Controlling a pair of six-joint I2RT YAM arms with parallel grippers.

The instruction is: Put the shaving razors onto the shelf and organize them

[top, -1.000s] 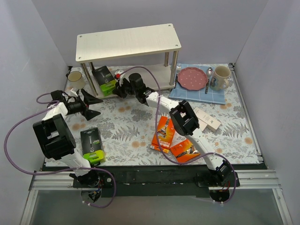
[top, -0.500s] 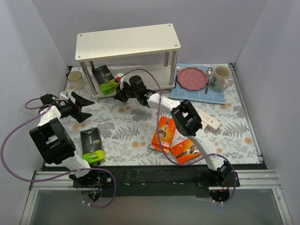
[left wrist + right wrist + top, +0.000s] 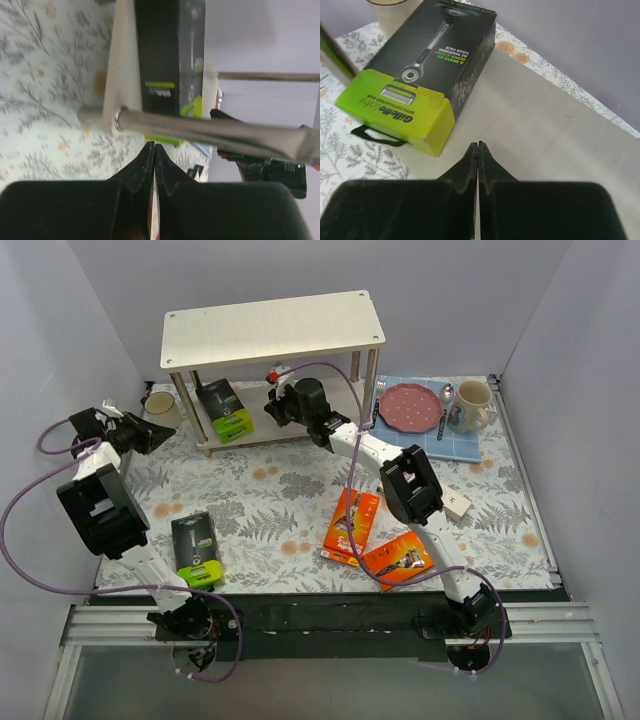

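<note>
The shelf [image 3: 270, 328] stands at the back. One black-and-lime razor pack [image 3: 225, 405] [image 3: 420, 75] [image 3: 170, 60] lies flat on its lower board [image 3: 545, 130]. My right gripper [image 3: 273, 407] [image 3: 478, 145] hovers shut and empty over that board, just right of the pack. My left gripper [image 3: 165, 432] [image 3: 154, 147] is shut and empty, left of the shelf's chrome front leg [image 3: 210, 132]. On the table lie a second black-and-lime pack [image 3: 196, 550], two orange packs [image 3: 352, 525] [image 3: 398, 558] and a white box [image 3: 455, 505] partly behind the right arm.
A cream mug [image 3: 158, 405] stands by the shelf's left leg, close to my left arm. A blue mat [image 3: 470, 445] at the back right carries a red plate [image 3: 410, 405], cutlery and a second mug [image 3: 470, 405]. Grey walls close in three sides.
My left gripper has shut and swung back toward the left wall. My right gripper has moved right and deeper along the lower board, away from the pack lying there.
</note>
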